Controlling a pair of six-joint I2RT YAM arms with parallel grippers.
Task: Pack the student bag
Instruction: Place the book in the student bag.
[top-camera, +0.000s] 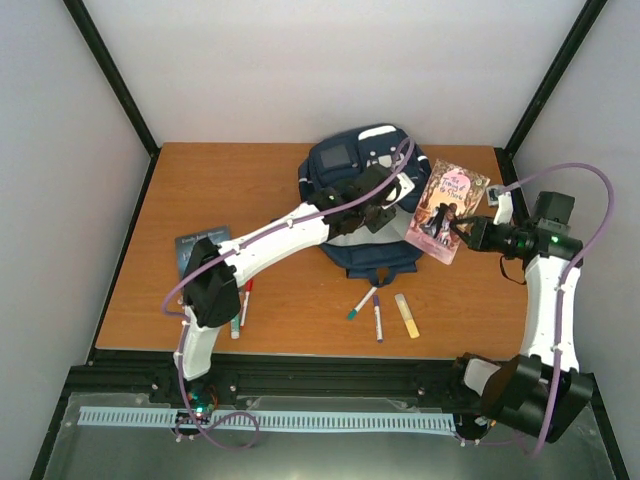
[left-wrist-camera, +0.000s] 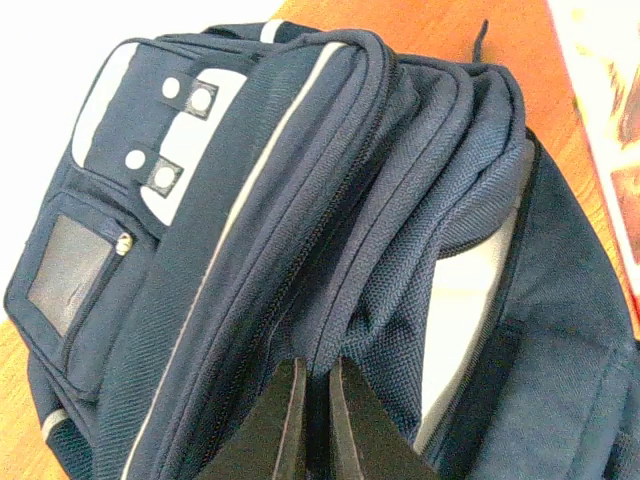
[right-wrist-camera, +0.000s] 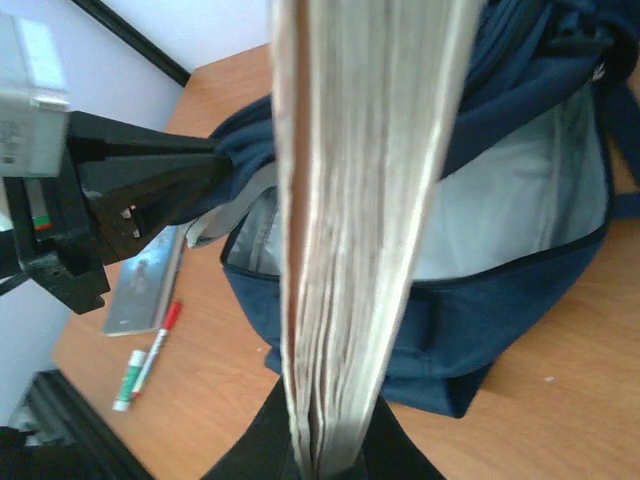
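The navy student bag (top-camera: 345, 160) lies at the back middle of the table, its main compartment open and showing grey lining (right-wrist-camera: 500, 230). My left gripper (top-camera: 383, 208) is shut on a fold of the bag's fabric by the opening (left-wrist-camera: 320, 372) and holds it up. My right gripper (top-camera: 472, 233) is shut on a pink-covered book (top-camera: 447, 208), held in the air just right of the bag. In the right wrist view the book's page edge (right-wrist-camera: 360, 200) stands upright in front of the bag's opening, with the gripper (right-wrist-camera: 330, 462) at its lower end.
A blue book (top-camera: 200, 245) lies at the left, with markers (top-camera: 240, 308) beside it. Two markers (top-camera: 362, 302) (top-camera: 378, 320) and a yellow highlighter (top-camera: 407, 315) lie in front of the bag. Walls close in the table on three sides.
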